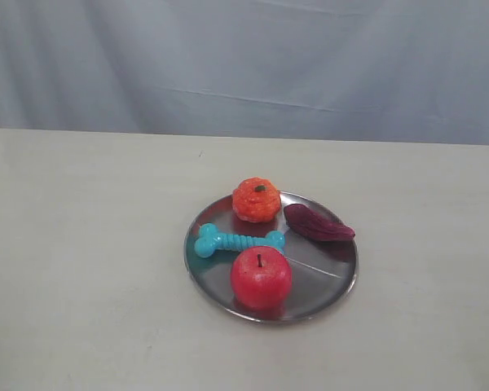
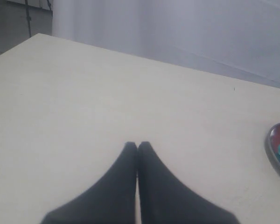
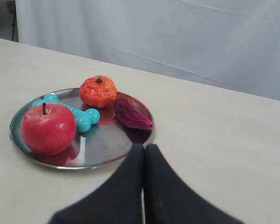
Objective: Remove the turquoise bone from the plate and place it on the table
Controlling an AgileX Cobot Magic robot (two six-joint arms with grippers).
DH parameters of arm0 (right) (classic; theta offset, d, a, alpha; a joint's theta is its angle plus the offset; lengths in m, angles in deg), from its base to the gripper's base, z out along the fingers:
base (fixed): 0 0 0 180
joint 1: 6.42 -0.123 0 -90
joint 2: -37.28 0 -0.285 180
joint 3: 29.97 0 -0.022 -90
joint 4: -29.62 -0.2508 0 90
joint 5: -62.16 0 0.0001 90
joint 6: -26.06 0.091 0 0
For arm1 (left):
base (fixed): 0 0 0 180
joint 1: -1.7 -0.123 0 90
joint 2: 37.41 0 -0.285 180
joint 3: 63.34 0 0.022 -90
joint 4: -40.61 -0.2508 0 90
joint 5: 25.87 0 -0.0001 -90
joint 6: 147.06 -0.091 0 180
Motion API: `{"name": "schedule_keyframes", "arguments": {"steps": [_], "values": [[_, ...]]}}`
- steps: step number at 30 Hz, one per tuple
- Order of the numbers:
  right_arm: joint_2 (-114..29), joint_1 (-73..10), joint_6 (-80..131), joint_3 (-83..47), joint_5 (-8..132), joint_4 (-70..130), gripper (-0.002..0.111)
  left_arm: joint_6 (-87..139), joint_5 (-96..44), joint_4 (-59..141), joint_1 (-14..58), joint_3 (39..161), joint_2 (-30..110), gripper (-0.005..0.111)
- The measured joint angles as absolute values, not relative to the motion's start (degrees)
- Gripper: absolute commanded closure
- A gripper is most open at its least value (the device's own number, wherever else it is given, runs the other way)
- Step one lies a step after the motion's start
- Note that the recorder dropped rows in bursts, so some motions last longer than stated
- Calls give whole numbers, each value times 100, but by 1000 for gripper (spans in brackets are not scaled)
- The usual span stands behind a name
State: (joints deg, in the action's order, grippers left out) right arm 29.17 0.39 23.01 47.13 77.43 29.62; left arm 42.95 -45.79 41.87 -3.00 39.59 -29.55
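Left end effector (image 2: 138,145) and right end effector (image 3: 144,147) are closed tight, holding nothing.

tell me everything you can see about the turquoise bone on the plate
The turquoise bone is a small toy that looks like rubber, with a ribbed shaft and a knobbed end on each side. It lies flat on the silver plate, in the left part as the exterior view shows it, between the orange pumpkin-like toy behind and the red apple in front. The apple hides part of its right end, so I cannot tell whether they touch. Nothing grips it.
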Motion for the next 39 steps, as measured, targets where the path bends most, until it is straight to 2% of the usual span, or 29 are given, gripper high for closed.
{"name": "schedule_keyframes", "arguments": {"steps": [13,23,30,39], "values": [[2917,39,2301,4616,7780,2962,109,4295,-4579,4187,-300,3959,-2955,107],[2905,39,2301,3491,7780,2962,109,4295,-4579,4187,-300,3959,-2955,107],[2222,39,2301,2773,7780,2962,109,4295,-4579,4187,-300,3959,-2955,107],[1834,39,2325,2645,7293,2700,109,4295,-4579,4187,-300,3959,-2955,107]]}}
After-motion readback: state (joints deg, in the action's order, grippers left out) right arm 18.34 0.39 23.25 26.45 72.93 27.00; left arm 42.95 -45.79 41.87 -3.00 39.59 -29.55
